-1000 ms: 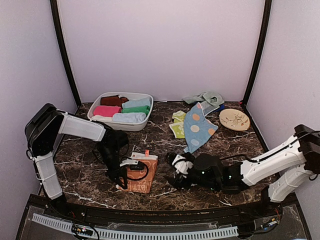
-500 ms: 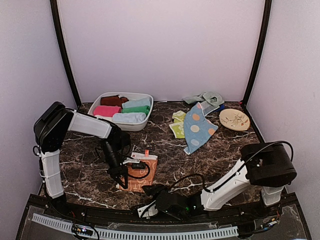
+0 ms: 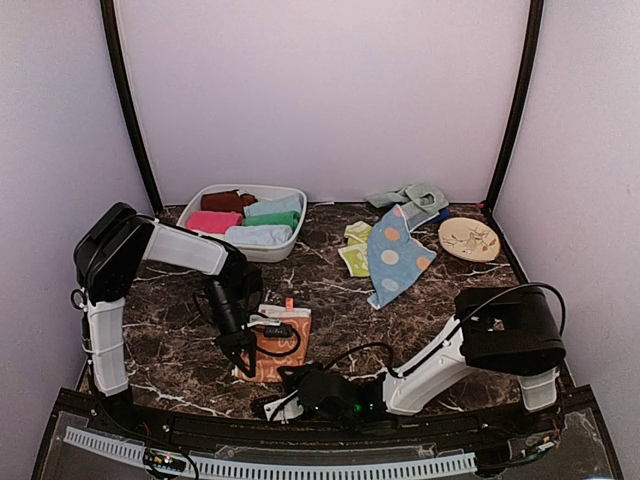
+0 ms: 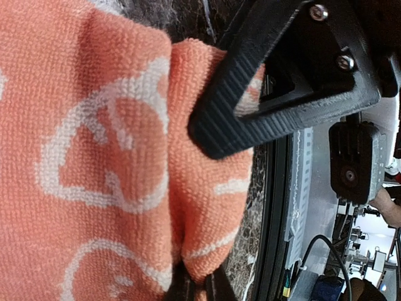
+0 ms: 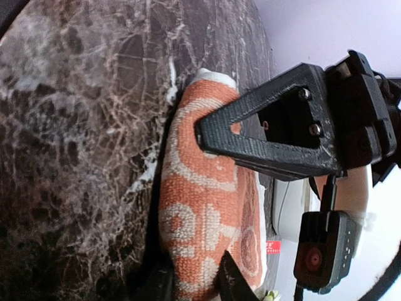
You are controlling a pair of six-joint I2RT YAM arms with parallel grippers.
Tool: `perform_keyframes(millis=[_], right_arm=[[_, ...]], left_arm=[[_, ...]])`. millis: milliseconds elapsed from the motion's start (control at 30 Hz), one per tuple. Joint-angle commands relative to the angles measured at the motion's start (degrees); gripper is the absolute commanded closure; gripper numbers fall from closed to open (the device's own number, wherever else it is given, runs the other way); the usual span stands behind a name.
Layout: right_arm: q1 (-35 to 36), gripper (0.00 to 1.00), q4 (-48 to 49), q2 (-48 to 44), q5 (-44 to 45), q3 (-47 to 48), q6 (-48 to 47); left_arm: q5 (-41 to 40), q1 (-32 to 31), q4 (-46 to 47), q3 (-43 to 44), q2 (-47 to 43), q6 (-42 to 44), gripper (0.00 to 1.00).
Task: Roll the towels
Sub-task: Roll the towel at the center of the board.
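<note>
The peach-orange towel point(image 3: 272, 365) lies near the front edge of the dark marble table point(image 3: 160, 340), with both grippers at it. The left gripper point(image 3: 243, 362) comes down on its left side, jaws closed tight on a bunched fold of the terry cloth. In the left wrist view the ribbed black finger point(image 4: 250, 100) presses into that fold.

The right gripper point(image 3: 284, 392) reaches in low from the near side. Its jaws have narrowed onto the towel's rolled near end, which fills the gap between them. In the right wrist view the upper finger point(image 5: 263, 138) lies against the roll and the lower tip touches its bottom.

The towel's print is white cartoon outlines, loops and rounded shapes, and none of it reads as a word. A small red tag point(image 3: 293, 303) sticks out at the towel's edge away from the right jaws. In the right wrist view a red label point(image 5: 273, 248) shows just beyond the upper finger (its lettering is too small to read).

Well beyond both jaws, toward the back wall, sits a white tub point(image 3: 190, 222) of rolled towels. Behind the right jaws and well apart lies the light-blue spotted towel point(image 3: 397, 258), with a yellow-green one point(image 3: 354, 255) touching it. Farther back are a mint one point(image 3: 412, 193) and a beige disc point(image 3: 470, 240).
</note>
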Motion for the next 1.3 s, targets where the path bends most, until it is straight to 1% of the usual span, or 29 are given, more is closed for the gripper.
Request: perform_keyframes(millis=[0,67,100,133,167,200,300,367,467,567,667,733,800,933,967,1067,1100,1167,1267], right_arm=[[-0.8,0.9,-5.6,-0.5,-2.2,2.2,9.2],[-0.9,0.98,-7.8,-1.0,-3.2,2.7,12.9],[-0.9,1.0,-9.4,-1.2,-3.6,3.1,14.8],[-1.0,1.0,-10.9,-1.6,-4.2,3.4,17.2],[-1.2,1.0,-12.6,-2.0,-5.2,3.8,20.0],[-1.7,1.0,-14.7,-2.6,-6.6,4.3,23.6],[-4.1,1.0,-20.4,-4.8,-12.3,5.4,34.4],[-6.2,1.0,-23.0,-6.6,-17.9,5.4,41.3],[-9.3,1.0,-24.8,-8.4,-27.2,4.9,49.0],[-12.9,1.0,-26.5,-8.3,-38.0,5.2,56.1],[-16.6,1.0,-26.2,-6.2,-48.5,5.3,61.9],[-18.7,1.0,-25.8,-4.3,-55.4,5.8,65.9],[-21.2,1.0,-23.3,-2.1,-62.2,5.7,71.9],[-25.4,1.0,-19.3,1.3,-71.3,5.8,81.3],[-25.9,1.0,-19.5,1.9,-72.5,6.2,82.5],[-26.7,1.0,-20.4,2.9,-75.3,7.6,84.6],[-26.8,1.0,-20.4,3.0,-75.5,7.6,85.0],[-27.0,1.0,-20.4,3.1,-76.2,7.7,85.5],[-27.2,1.0,-20.9,3.4,-77.4,7.8,85.7]], left_arm=[[-2.4,0.1,-1.5,0.4,0.1,1.3,0.92],[-3.4,0.6,2.2,-0.7,-1.7,-0.6,0.76],[-3.7,0.6,3.9,-1.5,-3.9,-1.4,0.66],[-3.7,2.6,5.9,-2.6,-5.0,-2.1,0.53],[-3.8,3.5,7.9,-3.9,-7.9,-2.9,0.49],[-3.9,4.5,9.9,-5.5,-10.3,-3.5,0.47],[-5.8,6.8,15.1,-10.4,-17.5,-4.3,0.47],[-6.9,8.9,18.2,-14.0,-22.5,-4.1,0.46],[-6.8,12.4,20.8,-17.9,-28.4,-2.7,0.46],[-5.9,13.0,22.3,-21.5,-33.8,-0.6,0.47],[-3.3,12.0,22.8,-23.9,-37.9,0.3,0.47],[-4.7,9.4,23.2,-23.8,-38.6,-0.8,0.48],[-6.4,6.2,23.8,-23.2,-38.3,-1.9,0.5],[-8.5,1.4,28.7,-23.5,-37.7,-4.2,0.48],[-9.7,-0.9,30.9,-23.8,-37.3,-4.7,0.47],[-15.0,-4.8,37.1,-24.3,-35.1,-5.7,0.47],[-17.7,-5.6,39.4,-24.4,-34.2,-6.2,0.47],[-20.3,-6.4,42.5,-24.1,-32.4,-5.9,0.47],[-22.0,-6.9,44.3,-23.2,-29.8,-5.3,0.49]])
